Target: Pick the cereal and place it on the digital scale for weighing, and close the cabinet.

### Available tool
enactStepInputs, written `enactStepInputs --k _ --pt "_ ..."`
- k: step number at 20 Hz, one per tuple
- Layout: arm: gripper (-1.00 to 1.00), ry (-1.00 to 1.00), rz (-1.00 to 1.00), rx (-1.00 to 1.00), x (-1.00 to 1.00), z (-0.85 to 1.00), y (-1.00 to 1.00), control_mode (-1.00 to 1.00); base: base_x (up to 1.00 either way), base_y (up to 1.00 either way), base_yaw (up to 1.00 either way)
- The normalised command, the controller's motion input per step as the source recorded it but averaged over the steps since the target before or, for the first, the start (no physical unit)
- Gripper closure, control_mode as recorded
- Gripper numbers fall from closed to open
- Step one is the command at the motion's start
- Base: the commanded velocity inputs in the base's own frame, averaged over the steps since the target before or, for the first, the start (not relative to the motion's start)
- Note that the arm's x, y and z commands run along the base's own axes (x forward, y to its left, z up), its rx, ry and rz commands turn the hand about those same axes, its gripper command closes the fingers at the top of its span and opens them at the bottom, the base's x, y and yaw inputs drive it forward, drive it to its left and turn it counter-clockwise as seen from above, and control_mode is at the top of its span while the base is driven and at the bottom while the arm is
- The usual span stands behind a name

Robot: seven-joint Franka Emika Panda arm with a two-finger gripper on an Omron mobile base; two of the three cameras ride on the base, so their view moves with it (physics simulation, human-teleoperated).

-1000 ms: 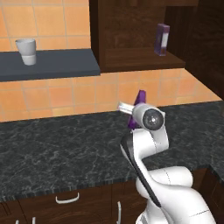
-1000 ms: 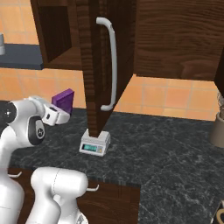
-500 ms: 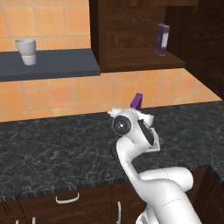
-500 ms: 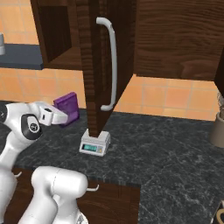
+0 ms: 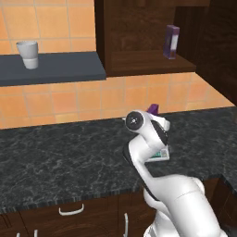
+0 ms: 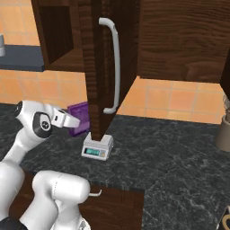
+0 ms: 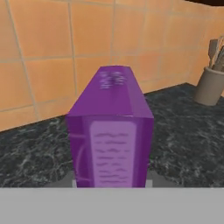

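The cereal (image 6: 80,117), a slim deep-purple box with smooth flat faces, is clenched in the hand (image 6: 72,121) and held in the air to the left of the digital scale (image 6: 97,148); in the hand view the box (image 7: 111,131) has a paler panel with faint printed lines on its near face, and the gripper's grey fingertips peek out on either side of it. From the left base view only a purple corner (image 5: 152,109) shows behind the white wrist.

The scale is low, square and light grey, with a teal display strip on its front, standing mid-depth on the dark speckled stone desk (image 6: 170,157). The desk's surface to the right of it lies open, up to a grey utensil crock (image 7: 209,87) near the tiled wall.

The cabinet (image 6: 99,67) door, dark-brown wood with a long silver bar handle (image 6: 114,63), stands open, its lower edge hanging right over the scale. Inside on the shelf stands another purple box with a pale face (image 5: 171,41). A white cup (image 5: 28,54) sits on a dark shelf (image 5: 60,68) to the left.
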Motion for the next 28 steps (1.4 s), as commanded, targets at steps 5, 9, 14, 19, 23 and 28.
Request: enactStepInputs --k 5,9,14,19,23,28 --pt "1.0 0.09 -0.08 -0.01 0.07 -0.27 -0.37 -1.0 0.0 0.0 0.0" --pt "1.0 0.02 -0.05 0.0 0.14 -0.2 -0.48 -1.0 0.0 0.0 0.0" --pt "1.0 0.0 -0.01 0.0 0.24 -0.11 -0.34 -1.0 0.0 0.0 0.0" --pt "1.0 -0.08 0.0 -0.01 0.36 -0.16 0.0 -1.0 0.0 0.0 0.0" --pt "1.0 0.0 0.0 0.0 0.1 -0.03 0.0 -1.0 0.0 0.0 0.0" --pt "1.0 0.01 0.0 0.0 0.0 -0.02 0.08 -1.0 0.0 0.0 0.0"
